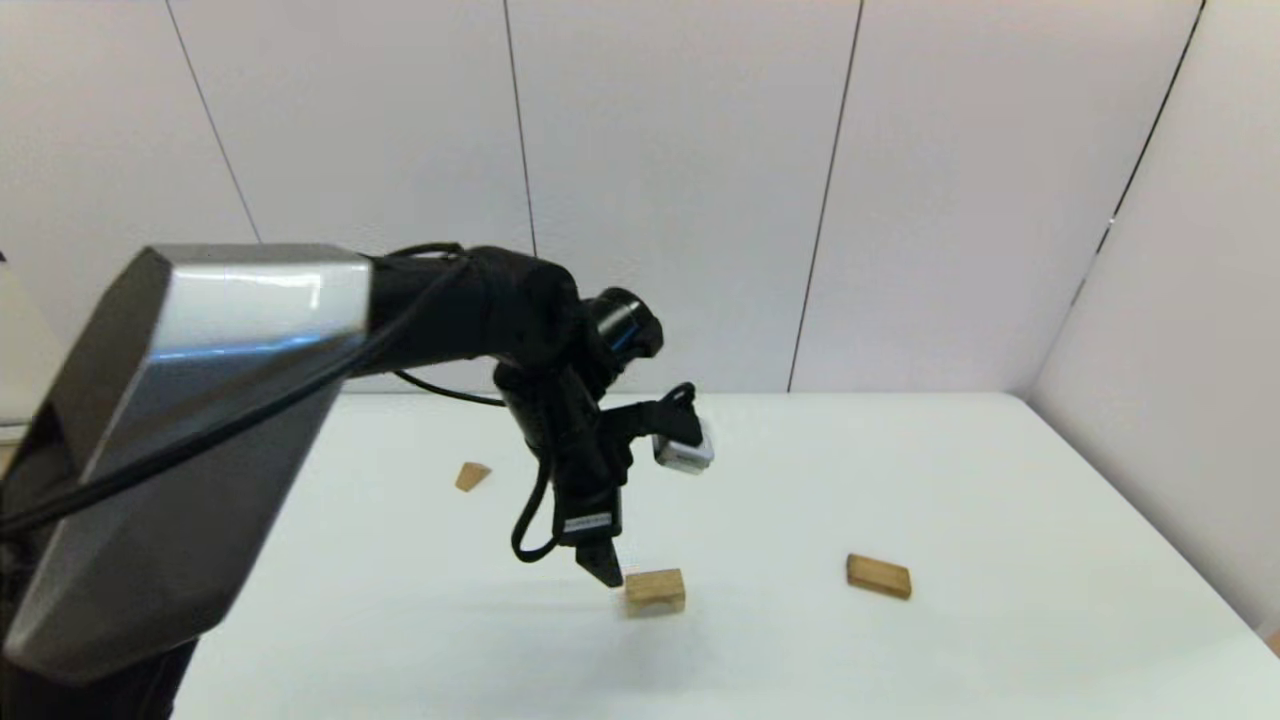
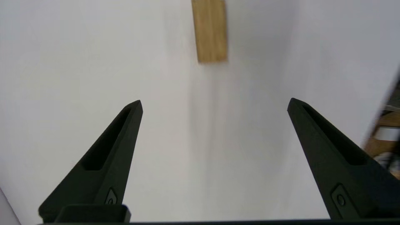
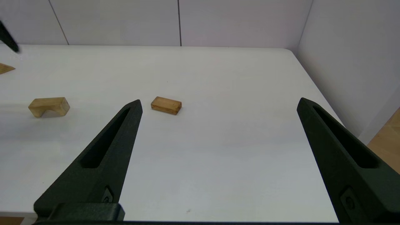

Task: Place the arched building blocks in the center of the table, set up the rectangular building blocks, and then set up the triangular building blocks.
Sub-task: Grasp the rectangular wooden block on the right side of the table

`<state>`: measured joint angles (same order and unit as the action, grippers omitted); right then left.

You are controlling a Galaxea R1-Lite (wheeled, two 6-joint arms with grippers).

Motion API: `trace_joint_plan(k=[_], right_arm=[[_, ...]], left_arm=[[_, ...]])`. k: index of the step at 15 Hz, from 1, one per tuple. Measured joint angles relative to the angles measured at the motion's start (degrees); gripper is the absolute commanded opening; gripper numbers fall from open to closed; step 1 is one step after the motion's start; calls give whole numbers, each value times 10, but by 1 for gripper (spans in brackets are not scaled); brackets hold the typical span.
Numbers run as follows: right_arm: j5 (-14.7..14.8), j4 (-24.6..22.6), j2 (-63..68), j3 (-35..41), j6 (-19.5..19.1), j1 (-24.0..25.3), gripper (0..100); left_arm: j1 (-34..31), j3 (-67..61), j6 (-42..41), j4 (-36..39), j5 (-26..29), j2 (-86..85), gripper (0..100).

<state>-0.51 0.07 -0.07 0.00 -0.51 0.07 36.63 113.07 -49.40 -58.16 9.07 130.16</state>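
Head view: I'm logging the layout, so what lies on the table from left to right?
triangular block → left gripper, its jaws open beside the arched block → arched block → rectangular block, the blocks all on the white table.

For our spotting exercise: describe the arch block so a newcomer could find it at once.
On the white table, look near the middle, just beside the left pincer. The arch block stands there on two short legs, unlike the solid slab and the small wedge.
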Motion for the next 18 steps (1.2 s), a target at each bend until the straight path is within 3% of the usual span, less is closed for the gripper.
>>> trace_joint_plan(k=[10,15,18], right_arm=[[0,0,0,0,0,0,100],[0,0,0,0,0,0,100],[0,0,0,0,0,0,100]], left_arm=[[-98,-16,156,-145,5,-330,100],[-121,-104,330,-163,-87,-514,100],[-137,-181,364,-164,-111,-627,100]])
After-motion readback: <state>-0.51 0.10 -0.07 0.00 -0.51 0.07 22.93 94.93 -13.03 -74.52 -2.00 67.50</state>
